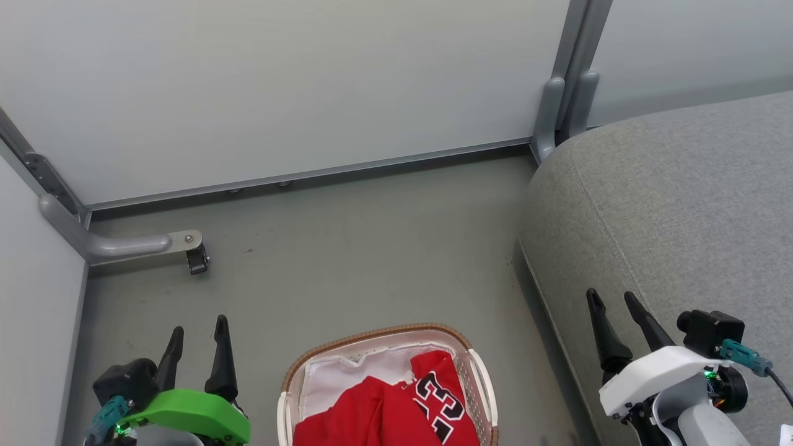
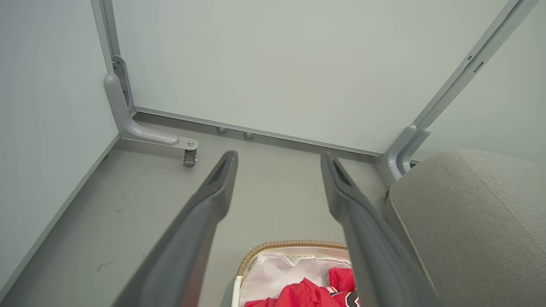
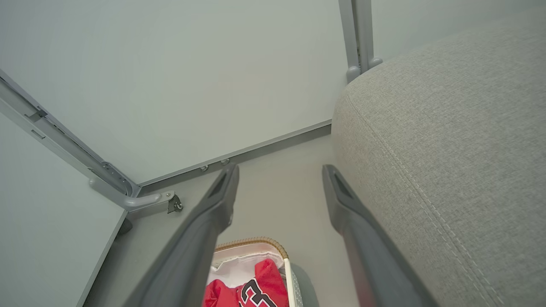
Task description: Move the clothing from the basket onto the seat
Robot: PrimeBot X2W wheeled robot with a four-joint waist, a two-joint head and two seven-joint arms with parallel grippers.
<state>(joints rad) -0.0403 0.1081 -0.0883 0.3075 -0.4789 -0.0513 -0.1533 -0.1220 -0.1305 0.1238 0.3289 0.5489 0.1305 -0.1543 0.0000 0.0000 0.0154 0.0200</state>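
Head view, looking down. The basket (image 1: 347,342) stands on the grey floor (image 1: 372,248) at the bottom centre, just left of the seat (image 1: 669,204) and apart from it. Its rounded far end points towards the pale wall panel (image 1: 279,80). Its near end is cut off by the picture's lower edge, so its long axis cannot be fixed with certainty.

The clothing (image 1: 372,418) lies bunched inside the basket over the white liner (image 1: 347,375), which is bare at the far end. The plain red garment (image 1: 337,421) lies on the left. The jersey (image 1: 441,371) is on the side nearer the seat, number uppermost, its digits askew and running roughly up the view. The seat's rounded front edge and stitched seam run diagonally from the lower right towards the far wall.

The left gripper (image 1: 199,326), in a green housing, hangs over the floor left of the basket. The right gripper (image 1: 610,295), in a white housing, hangs over the seat's front edge. On both, the fingers point away from the robot towards the wall, with the jaws spread wide and nothing between them. A castor bracket (image 1: 186,243) sits at the far left corner.
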